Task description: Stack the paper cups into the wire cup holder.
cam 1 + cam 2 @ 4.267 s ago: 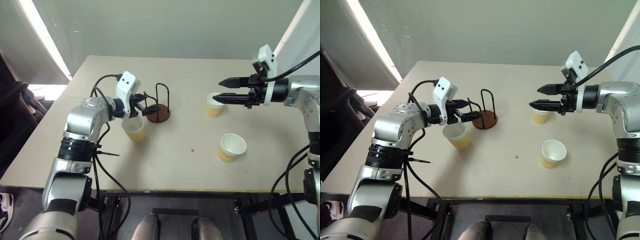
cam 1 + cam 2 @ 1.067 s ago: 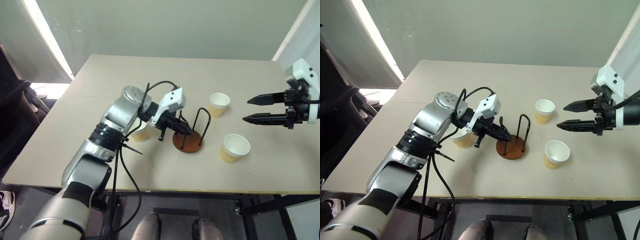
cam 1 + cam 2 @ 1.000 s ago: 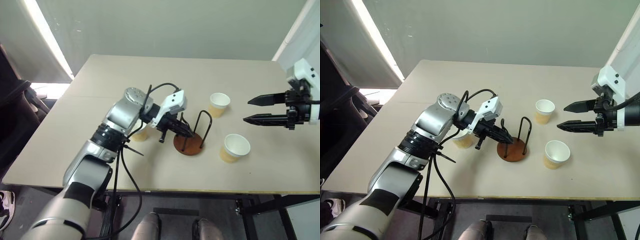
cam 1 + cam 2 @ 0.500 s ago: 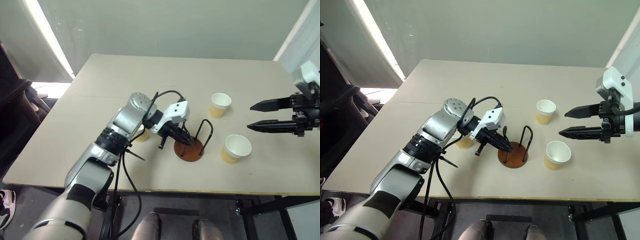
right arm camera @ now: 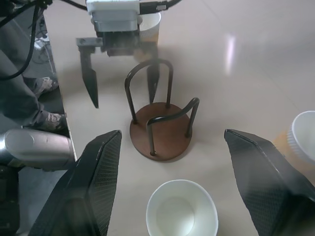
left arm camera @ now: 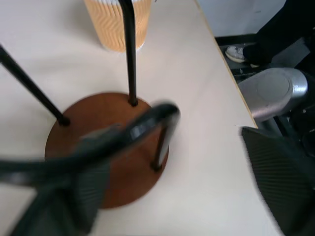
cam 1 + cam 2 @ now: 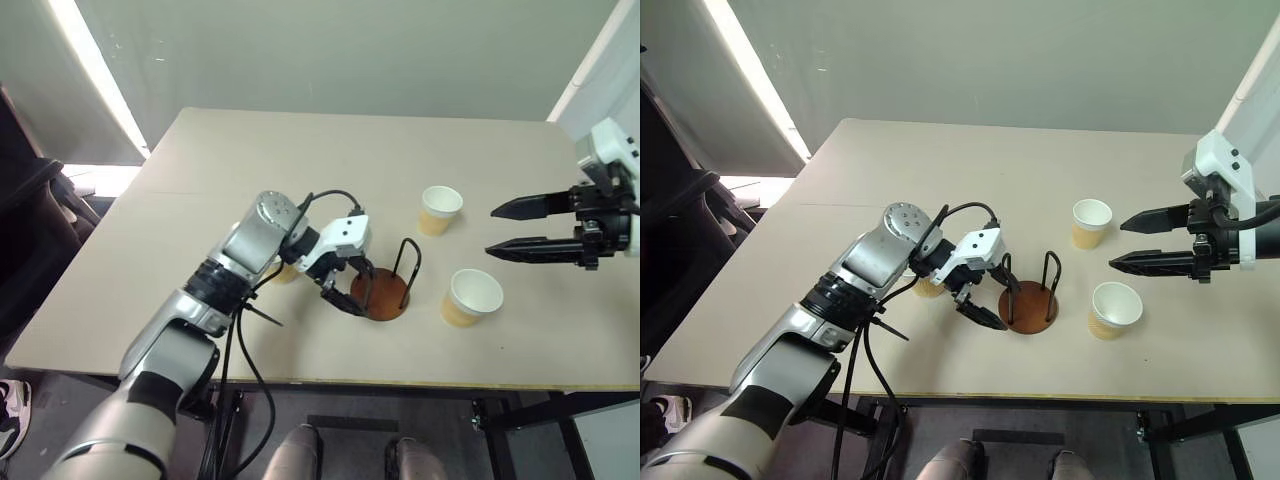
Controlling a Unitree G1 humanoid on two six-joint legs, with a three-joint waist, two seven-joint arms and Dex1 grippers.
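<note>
The wire cup holder [image 7: 380, 298], a brown disc with black wire loops, stands at the table's front middle. My left gripper [image 7: 352, 288] is open right beside its left side, one finger next to a loop, holding nothing. One paper cup [image 7: 283, 270] stands half hidden behind my left arm. Two more paper cups stand upright to the holder's right, one further back [image 7: 440, 208] and one nearer [image 7: 470, 295]. My right gripper [image 7: 490, 231] hovers open above the table beside those two cups. In the right wrist view the holder [image 5: 160, 132] sits between the nearer cup [image 5: 181, 214] and the left gripper [image 5: 123, 101].
The beige table [image 7: 300, 160] has bare room at the back and on the left. Its front edge [image 7: 330, 378] runs close to the holder. A dark chair [image 7: 40, 200] stands off the table's left side.
My left gripper, shut on a holder loop after dragging the holder rightwards toward the two cups, has opened and let go. The right gripper has stayed open but moved further right.
</note>
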